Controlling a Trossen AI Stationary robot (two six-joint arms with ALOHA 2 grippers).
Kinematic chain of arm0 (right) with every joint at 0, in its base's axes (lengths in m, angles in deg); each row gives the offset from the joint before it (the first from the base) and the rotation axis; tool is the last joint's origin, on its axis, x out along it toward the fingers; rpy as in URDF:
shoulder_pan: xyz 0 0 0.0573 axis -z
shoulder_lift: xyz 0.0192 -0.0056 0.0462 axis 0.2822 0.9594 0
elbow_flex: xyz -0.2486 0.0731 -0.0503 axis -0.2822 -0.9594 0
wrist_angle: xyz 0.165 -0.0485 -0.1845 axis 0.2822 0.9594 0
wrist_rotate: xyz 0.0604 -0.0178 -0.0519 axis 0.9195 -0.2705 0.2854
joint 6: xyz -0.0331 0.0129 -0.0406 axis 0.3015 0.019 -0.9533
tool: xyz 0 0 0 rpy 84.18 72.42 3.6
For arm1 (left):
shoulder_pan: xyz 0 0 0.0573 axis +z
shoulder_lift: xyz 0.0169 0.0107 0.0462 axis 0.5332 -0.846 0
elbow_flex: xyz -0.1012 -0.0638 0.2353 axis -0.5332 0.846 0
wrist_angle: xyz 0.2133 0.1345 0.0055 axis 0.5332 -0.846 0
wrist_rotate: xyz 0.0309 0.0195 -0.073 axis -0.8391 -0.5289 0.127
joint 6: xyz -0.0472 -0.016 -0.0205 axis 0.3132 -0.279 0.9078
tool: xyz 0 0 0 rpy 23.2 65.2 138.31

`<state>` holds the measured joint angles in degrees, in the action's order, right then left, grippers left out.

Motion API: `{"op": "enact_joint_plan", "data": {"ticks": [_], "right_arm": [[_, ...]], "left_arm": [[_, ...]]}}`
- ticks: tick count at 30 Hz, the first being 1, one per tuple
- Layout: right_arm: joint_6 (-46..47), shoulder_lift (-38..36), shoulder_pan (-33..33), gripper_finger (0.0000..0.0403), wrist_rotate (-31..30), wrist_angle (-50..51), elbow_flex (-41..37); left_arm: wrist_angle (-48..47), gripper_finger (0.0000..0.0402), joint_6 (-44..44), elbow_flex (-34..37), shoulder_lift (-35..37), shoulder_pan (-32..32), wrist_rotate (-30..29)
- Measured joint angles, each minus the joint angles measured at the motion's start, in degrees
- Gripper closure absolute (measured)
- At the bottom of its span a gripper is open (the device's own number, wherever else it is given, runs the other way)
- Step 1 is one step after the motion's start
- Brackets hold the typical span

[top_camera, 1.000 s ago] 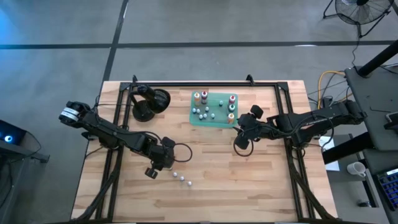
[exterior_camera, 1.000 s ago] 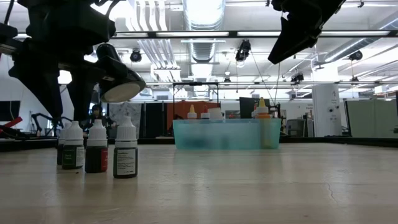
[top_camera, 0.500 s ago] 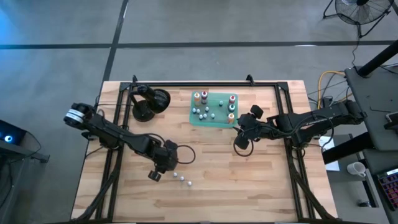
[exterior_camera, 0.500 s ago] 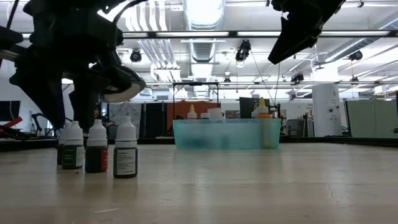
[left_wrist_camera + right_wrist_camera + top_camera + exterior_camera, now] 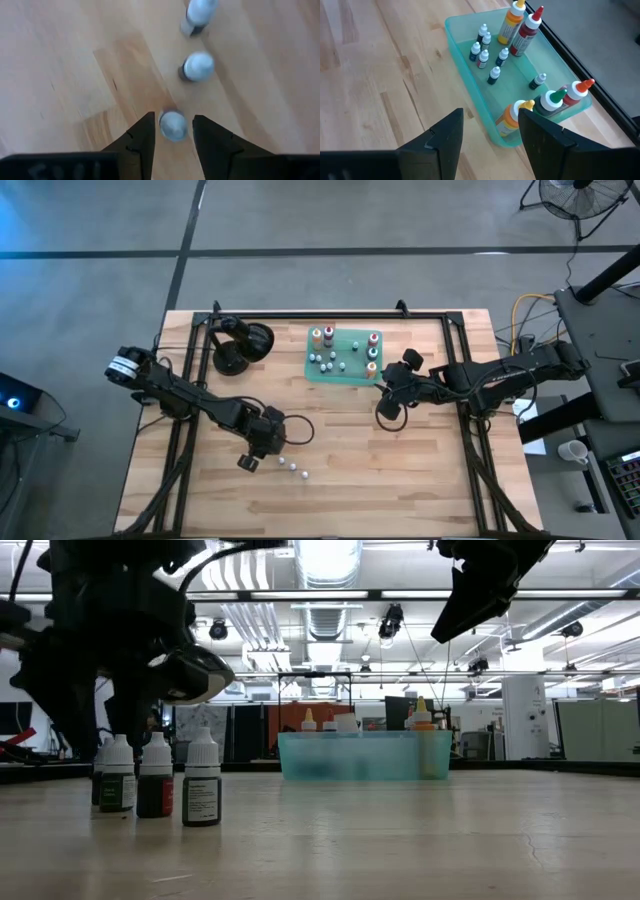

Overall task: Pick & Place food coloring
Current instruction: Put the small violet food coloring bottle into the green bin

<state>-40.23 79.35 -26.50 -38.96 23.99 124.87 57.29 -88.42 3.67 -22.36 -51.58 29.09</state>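
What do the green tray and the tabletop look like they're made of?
The green tray looks like thin translucent plastic: the wood grain shows faintly through its floor and its rim has a soft sheen. The tabletop looks like butcher-block wood with a smooth, light finish: pale jointed strips with visible grain.

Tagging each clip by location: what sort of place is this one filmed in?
Probably a lab or workshop hall: bare concrete floor around the wooden table, exposed ceiling ducts overhead, and a floor fan nearby.
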Motion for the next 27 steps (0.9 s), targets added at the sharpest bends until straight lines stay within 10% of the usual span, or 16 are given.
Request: {"op": "enact_joint_plan", "data": {"ticks": [27], "right_arm": [[-1.5,0.0,0.0,0.022,0.0,0.1,0.0]], "left_arm": [[-0.4,0.0358,2.5,-0.5,0.1,2.8,-4.4]]}}
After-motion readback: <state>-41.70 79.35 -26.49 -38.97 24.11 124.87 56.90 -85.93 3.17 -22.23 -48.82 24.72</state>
